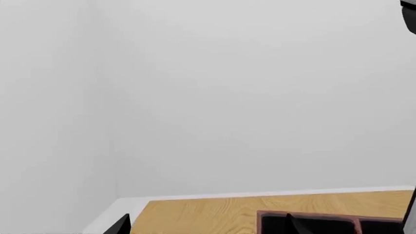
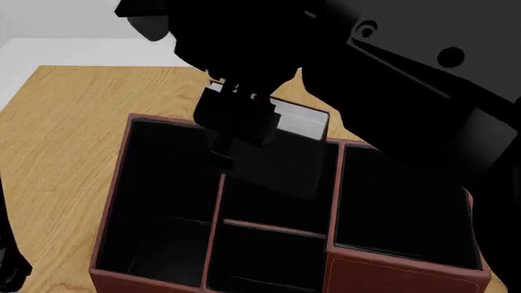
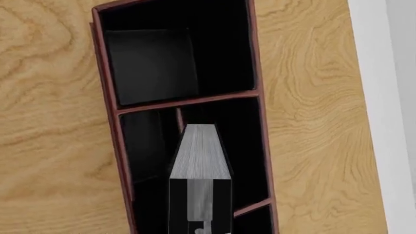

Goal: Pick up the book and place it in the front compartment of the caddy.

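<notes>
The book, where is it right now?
In the head view the book hangs upright from the right tool, its lower part inside the caddy, in the middle column's far section.

Tabletop [image 2: 73, 122]: light wood with visible grain, seen in all three views; in the right wrist view the grain runs in long wavy bands on both sides of the frame. Floor [image 2: 49, 52]: plain white, showing past the tabletop's far edge in the head view and as a pale strip along one tabletop edge in the right wrist view. Walls [image 1: 227, 87]: plain light grey, meeting at a corner, filling most of the left wrist view
</notes>
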